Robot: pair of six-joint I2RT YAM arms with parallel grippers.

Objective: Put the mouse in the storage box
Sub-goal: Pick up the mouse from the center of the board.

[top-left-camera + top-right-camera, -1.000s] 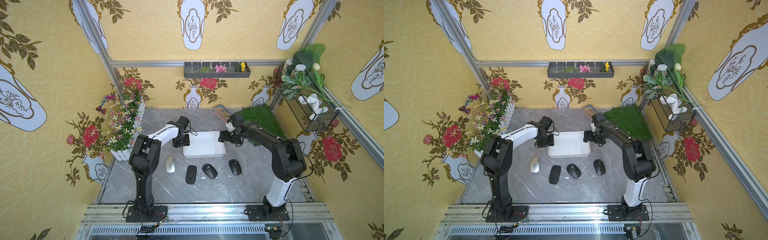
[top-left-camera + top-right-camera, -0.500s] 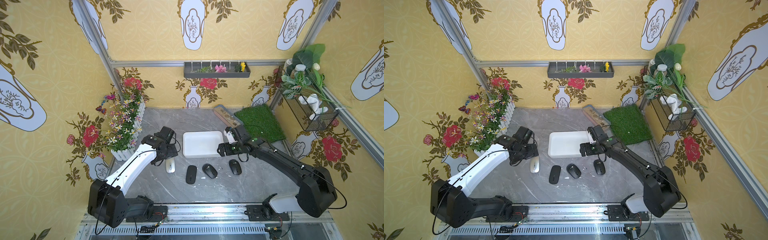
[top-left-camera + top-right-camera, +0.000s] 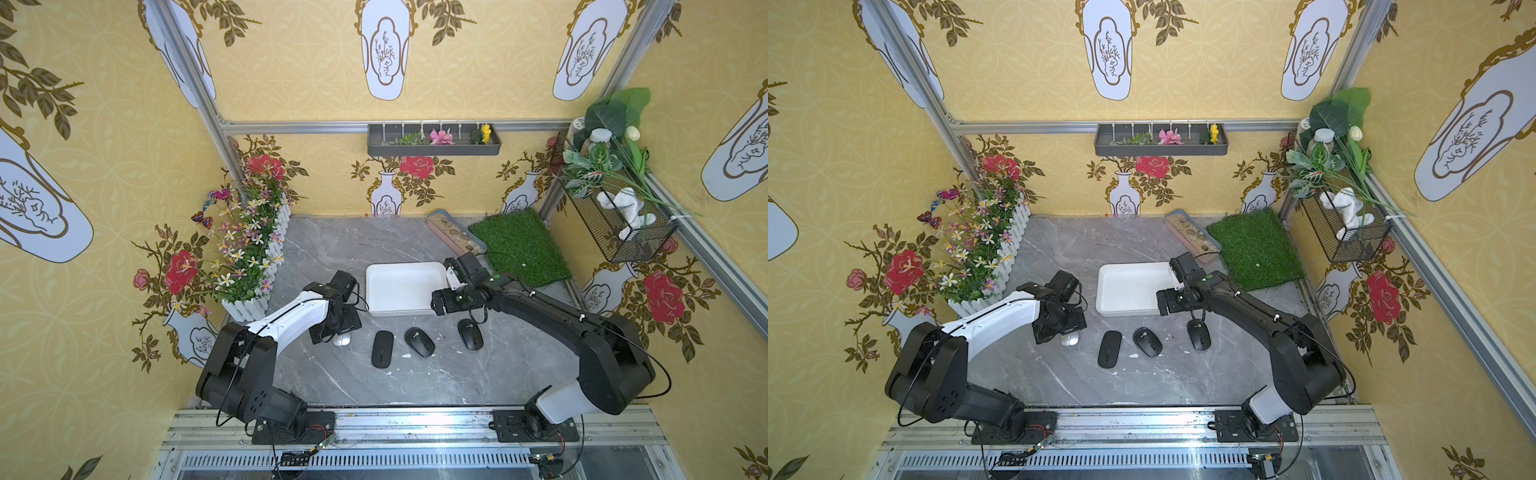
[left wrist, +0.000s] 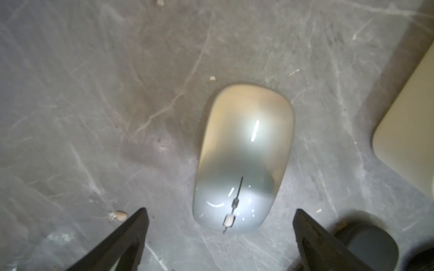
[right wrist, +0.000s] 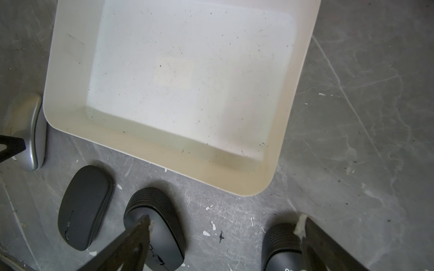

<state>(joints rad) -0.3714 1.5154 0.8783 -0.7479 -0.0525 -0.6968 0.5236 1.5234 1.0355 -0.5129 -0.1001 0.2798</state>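
Grey marble-veined counter (image 3: pixel 374 386), yellow floral walls. Front row, all outside the box: glossy silver oval mouse (image 4: pixel 244 159), freshly straddled by the left arm's (image 3: pixel 291 318) jaws, come down from the box and spread apart; flat black mouse (image 3: pixel 382 348); ribbed black mouse (image 3: pixel 419 341) and stubby black mouse (image 3: pixel 470 333), with the right arm's (image 3: pixel 540 307) jaws apart above them. Behind: shallow white plastic storage box (image 3: pixel 399 286), empty. Farther: pink pebble tray (image 3: pixel 455 235), green turf mat (image 3: pixel 519 249), neither obstructing.

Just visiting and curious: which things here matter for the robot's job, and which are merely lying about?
For the job: storage box, silver mouse, flat black mouse, middle black mouse, right black mouse.
Lying about: flower planter, pebble tray, grass mat, wall trough, wire basket.
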